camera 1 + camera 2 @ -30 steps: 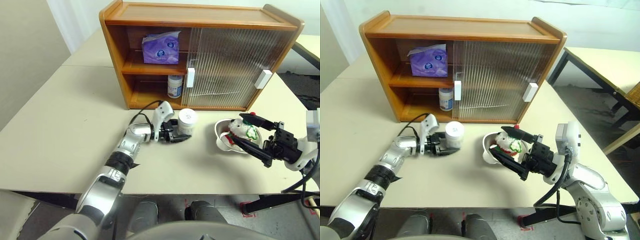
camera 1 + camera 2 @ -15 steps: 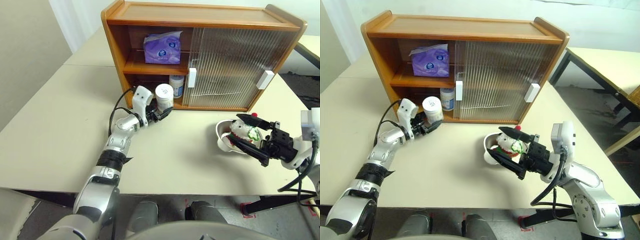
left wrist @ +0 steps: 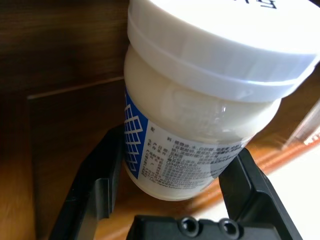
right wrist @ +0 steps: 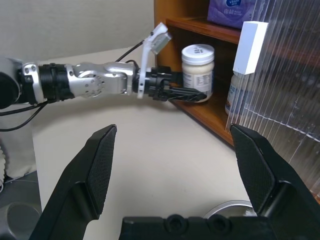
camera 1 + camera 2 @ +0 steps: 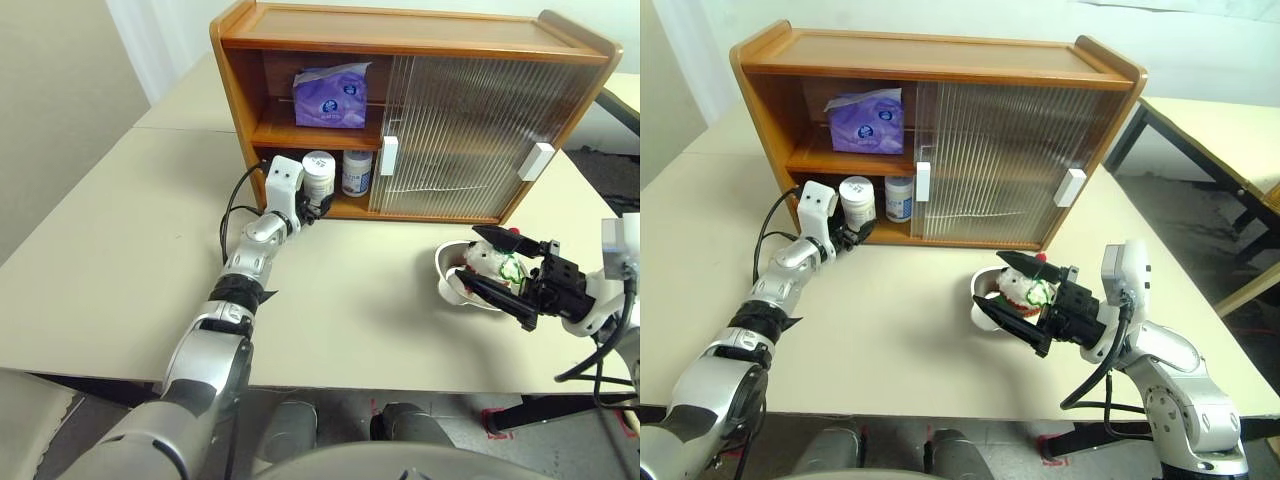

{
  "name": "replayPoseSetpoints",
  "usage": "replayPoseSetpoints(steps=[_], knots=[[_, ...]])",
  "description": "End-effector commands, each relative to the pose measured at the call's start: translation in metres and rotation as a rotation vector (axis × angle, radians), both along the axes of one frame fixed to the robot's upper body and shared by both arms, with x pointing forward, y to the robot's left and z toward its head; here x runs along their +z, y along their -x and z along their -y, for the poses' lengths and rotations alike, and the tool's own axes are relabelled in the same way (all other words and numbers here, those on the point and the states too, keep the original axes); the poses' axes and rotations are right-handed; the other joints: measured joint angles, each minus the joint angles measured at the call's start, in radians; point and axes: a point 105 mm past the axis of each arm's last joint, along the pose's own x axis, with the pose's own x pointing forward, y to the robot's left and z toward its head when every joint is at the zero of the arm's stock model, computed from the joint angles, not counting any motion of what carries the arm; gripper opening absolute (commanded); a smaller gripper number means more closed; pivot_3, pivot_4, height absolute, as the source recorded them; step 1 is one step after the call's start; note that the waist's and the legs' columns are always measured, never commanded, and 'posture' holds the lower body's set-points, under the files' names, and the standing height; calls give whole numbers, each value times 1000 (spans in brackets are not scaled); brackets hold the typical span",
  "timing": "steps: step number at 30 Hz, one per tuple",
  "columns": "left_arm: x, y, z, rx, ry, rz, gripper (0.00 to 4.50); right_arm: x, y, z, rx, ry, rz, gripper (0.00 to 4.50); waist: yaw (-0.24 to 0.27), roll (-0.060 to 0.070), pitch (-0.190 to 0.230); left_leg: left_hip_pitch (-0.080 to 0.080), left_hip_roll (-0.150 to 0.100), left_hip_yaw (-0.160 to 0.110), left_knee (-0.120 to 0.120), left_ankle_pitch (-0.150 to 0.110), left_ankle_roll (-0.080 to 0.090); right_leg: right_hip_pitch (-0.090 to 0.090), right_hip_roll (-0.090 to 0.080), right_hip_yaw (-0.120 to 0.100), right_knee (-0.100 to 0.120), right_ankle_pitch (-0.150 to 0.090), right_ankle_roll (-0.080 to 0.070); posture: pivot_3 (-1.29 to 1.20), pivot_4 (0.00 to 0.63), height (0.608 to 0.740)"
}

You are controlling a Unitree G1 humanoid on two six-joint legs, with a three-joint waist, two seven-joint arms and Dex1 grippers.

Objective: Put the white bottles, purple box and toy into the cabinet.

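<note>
Bottle (image 5: 319, 175), white with a blue label, has moved from mid-worktop to the cabinet's (image 5: 240, 130) bottom shelf, pinched by the left hand (image 5: 312, 203); right hand (image 5: 510, 278) spread.

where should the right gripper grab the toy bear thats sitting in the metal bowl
Probably by the head and hat, coming down from above. The toy bear lies inside the metal bowl, whose rim blocks a level approach, and only its upper part sticks out. The open right gripper hangs just beside it.
</note>
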Motion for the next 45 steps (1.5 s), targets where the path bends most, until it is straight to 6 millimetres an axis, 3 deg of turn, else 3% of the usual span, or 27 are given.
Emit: replayPoseSetpoints(steps=[1,45], knots=[[9,-6,6,4,-5,33,3107,2,1,-1,2,13,4,4500,0,0,0,0,0,0,0,0,0,0,0,0,0,0,0,87,0,740],[5,-27,5,173,42,-86,3107,5,1,-4,-17,6,10,4500,-7,0,0,0,-2,0,1,3,2,1,0,0,0,2,4,74,3,740]])
